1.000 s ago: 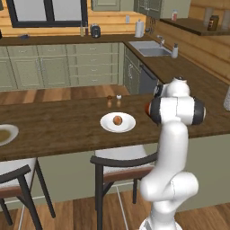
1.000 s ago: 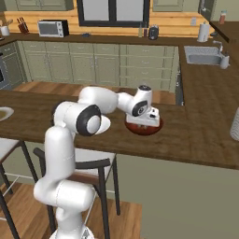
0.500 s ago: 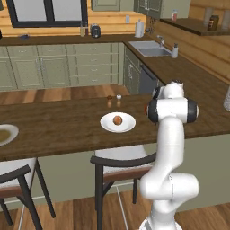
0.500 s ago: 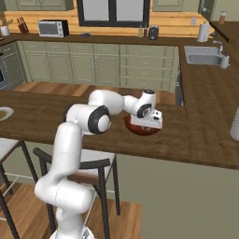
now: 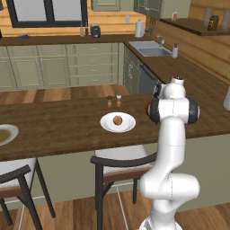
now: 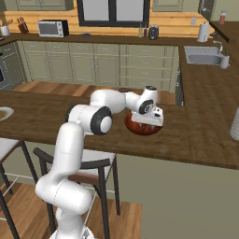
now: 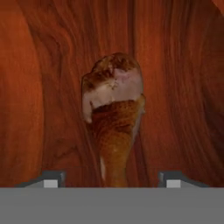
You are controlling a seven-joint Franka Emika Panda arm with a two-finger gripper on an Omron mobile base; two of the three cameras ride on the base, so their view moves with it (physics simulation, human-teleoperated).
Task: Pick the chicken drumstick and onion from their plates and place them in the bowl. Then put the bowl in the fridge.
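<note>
My claw (image 7: 112, 181) hangs low over the bowl (image 6: 143, 127), fingers spread wide, gripping nothing. The drumstick (image 7: 113, 127) lies on the bowl's dark wood floor between my two fingertips (image 7: 50, 180), touching neither; its thin end points toward me and its pale end away. In the left base view, the onion (image 5: 117, 120) sits in the middle of a white plate (image 5: 117, 122) on the counter (image 5: 58, 128), well apart from my claw.
</note>
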